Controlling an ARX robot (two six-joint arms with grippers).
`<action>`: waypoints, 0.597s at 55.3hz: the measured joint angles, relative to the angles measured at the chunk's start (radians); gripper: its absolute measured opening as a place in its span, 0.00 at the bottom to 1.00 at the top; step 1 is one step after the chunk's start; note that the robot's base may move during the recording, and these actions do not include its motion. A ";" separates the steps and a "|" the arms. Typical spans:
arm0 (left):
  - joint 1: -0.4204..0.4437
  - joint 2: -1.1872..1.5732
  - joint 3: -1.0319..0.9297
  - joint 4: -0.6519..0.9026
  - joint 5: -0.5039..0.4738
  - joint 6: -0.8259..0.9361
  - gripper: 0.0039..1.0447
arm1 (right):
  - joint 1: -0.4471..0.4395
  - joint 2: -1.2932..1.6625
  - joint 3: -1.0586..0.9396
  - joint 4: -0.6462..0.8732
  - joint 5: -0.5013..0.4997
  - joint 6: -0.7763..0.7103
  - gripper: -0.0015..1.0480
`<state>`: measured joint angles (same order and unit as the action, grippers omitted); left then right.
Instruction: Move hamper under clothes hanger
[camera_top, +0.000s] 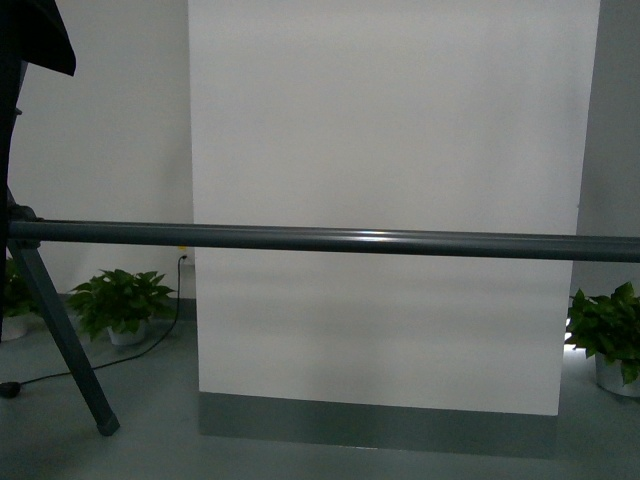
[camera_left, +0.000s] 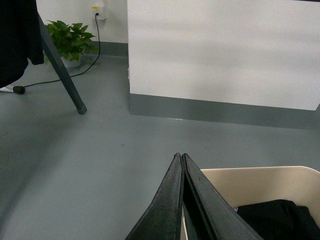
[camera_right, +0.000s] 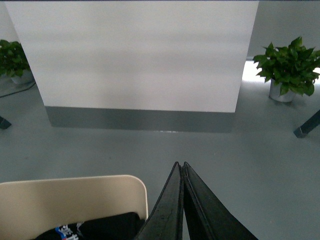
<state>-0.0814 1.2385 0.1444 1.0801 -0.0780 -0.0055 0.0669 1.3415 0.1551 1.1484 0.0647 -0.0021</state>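
While the front view is crossed from edge to edge by one horizontal bar, these points are recorded:

Clothes hanger (camera_top: 330, 240): a dark grey round bar is seen across the middle of the front frame; a slanted leg (camera_top: 62, 340) runs down to the floor at lower left. In the left wrist view a leg is seen at upper left, its foot on the floor.

Hamper (camera_left: 260, 182): a beige rim is seen at the lower right of the left wrist frame and at the lower left of the right wrist frame; it is not seen in the front view.

Hamper contents: dark clothing (camera_left: 280, 220) is seen inside.

Left gripper (camera_left: 181, 159): the jaws are closed on the hamper rim, holding it.

Right gripper (camera_right: 180, 166): the jaws are likewise closed on the hamper rim, gripping it.

Background: a white panel (camera_top: 390, 200) with a grey base is seen centrally; potted plants (camera_top: 120, 300) stand at both sides.

Upper left, front frame: a dark garment (camera_top: 35, 35) is seen hanging.
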 joint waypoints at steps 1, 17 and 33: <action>0.003 -0.016 -0.007 -0.008 0.002 0.000 0.03 | -0.006 -0.015 -0.002 -0.015 -0.008 0.000 0.02; 0.078 -0.197 -0.071 -0.125 0.072 0.000 0.03 | -0.066 -0.253 -0.071 -0.163 -0.061 0.000 0.02; 0.079 -0.379 -0.111 -0.265 0.078 0.000 0.03 | -0.066 -0.436 -0.116 -0.298 -0.064 0.000 0.02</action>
<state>-0.0025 0.8593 0.0338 0.8150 -0.0002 -0.0055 0.0010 0.9054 0.0395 0.8501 0.0002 -0.0021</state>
